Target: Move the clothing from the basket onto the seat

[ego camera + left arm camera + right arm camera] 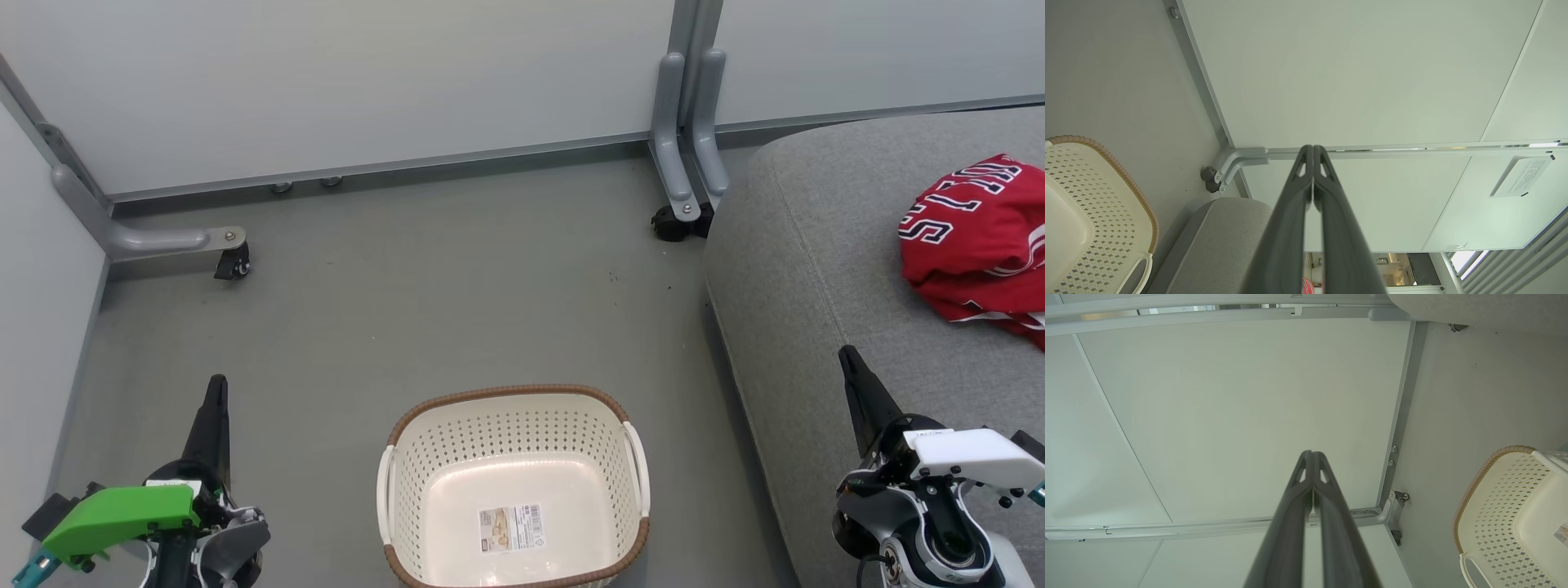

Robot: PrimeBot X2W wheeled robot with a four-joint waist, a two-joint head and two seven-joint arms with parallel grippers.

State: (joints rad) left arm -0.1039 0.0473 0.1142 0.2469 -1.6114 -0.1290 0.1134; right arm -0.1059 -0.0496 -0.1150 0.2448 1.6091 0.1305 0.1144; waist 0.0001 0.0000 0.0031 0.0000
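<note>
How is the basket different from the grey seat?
The basket is cream plastic full of holes; the seat is grey fabric. The basket is much smaller than the seat. The basket holds no clothes; the seat has red clothing on it. Both have rounded corners.

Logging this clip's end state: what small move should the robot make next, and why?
Likely none; the task looks done: the basket holds no garment, the clothing lies on the seat, and the left gripper and right gripper are shut on nothing.
</note>
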